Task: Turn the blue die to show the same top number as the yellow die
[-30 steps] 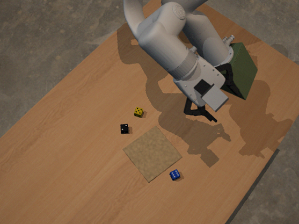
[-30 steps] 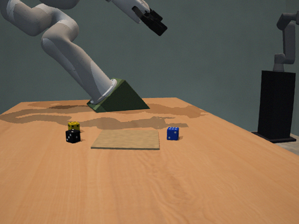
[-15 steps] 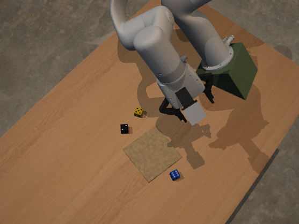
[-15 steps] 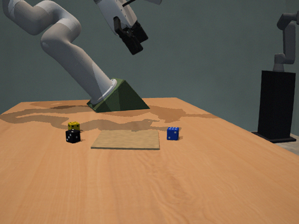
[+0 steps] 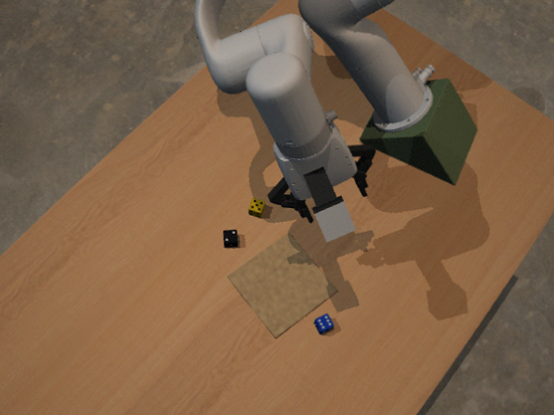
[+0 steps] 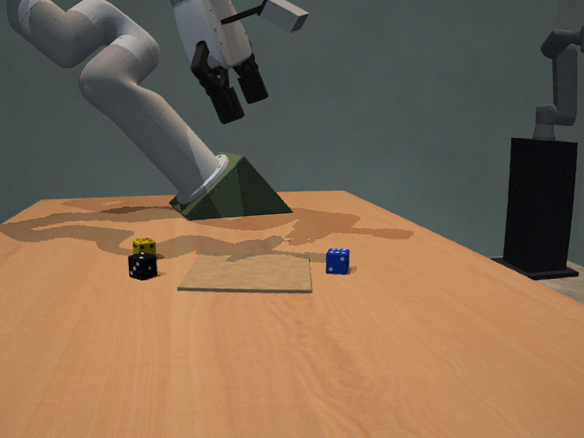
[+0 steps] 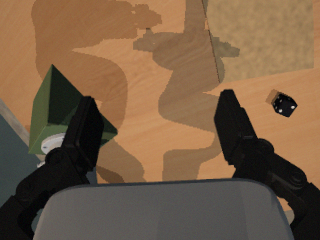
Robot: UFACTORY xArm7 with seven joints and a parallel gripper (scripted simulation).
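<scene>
"So, where does the blue die (image 5: 323, 323) (image 6: 337, 261) lie?"

"On the bench (image 5: 125, 311) (image 6: 292, 366) (image 7: 292, 155), just beside the mat (image 5: 281, 285) (image 6: 249, 274) (image 7: 265, 40) but off it. It rests flat, six pips up, and the side facing the exterior view has two."

"And what does the yellow die (image 5: 256, 207) (image 6: 144, 246) show?"

"Five on top, so the two don't match. It sits on the bench too, off the mat, near the black die (image 5: 230, 238) (image 6: 142, 266) (image 7: 284, 104), which has two pips up. From the exterior view the black one partly covers the yellow one."

"Does the gripper (image 5: 339, 208) (image 6: 244, 111) (image 7: 157, 107) have hold of anything?"

"Nothing at all. Its fingers stand wide apart, high over the bench and well above the dice, and the wrist view shows bare wood and shadow between them."

"How does the mat look?"

"Flat on the bench, with part of the arm's shadow across one corner. The arm itself rises from a green wedge-shaped base (image 5: 449, 126) (image 6: 249, 193) (image 7: 42, 105). Behind, in the exterior view, a second arm (image 6: 565, 84) stands on a black pedestal (image 6: 539, 194)."
</scene>
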